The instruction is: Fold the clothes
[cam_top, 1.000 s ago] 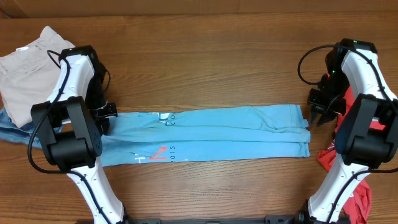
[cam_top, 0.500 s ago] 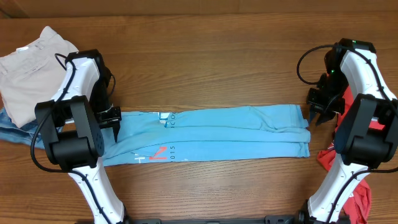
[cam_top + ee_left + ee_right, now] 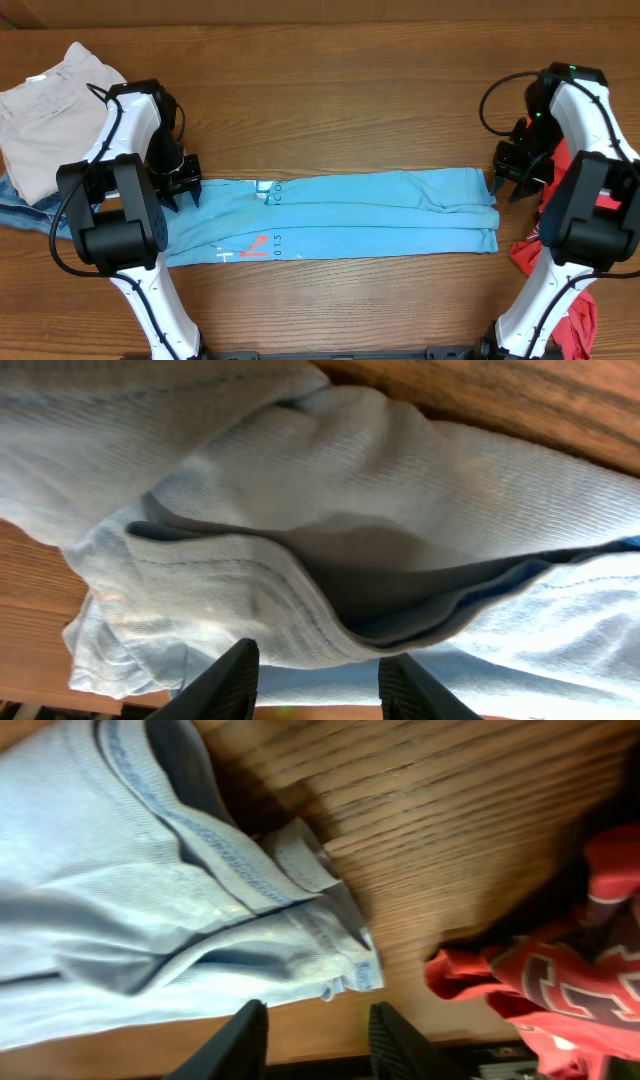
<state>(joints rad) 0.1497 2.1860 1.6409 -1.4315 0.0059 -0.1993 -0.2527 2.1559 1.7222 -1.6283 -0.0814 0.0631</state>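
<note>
The light blue T-shirt (image 3: 340, 215) lies folded into a long strip across the table's middle, with white and red lettering near its left end. My left gripper (image 3: 183, 195) is open just above the strip's left end; the left wrist view shows the folded blue layers (image 3: 330, 530) in front of the empty black fingers (image 3: 225, 685). My right gripper (image 3: 512, 185) is open over bare wood just off the strip's right end (image 3: 150, 890). Its fingers (image 3: 240, 1045) hold nothing. Red T-shirts (image 3: 565, 270) lie crumpled at the right edge, also seen in the right wrist view (image 3: 560, 980).
Beige trousers (image 3: 45, 110) lie at the far left, over blue denim jeans (image 3: 20, 210). Cables loop beside both arms. The wooden table (image 3: 330, 90) shows behind and in front of the strip.
My left gripper moved a little right and forward onto the strip's left end. The right gripper barely moved. The shirt has changed shape a little at its left end.
</note>
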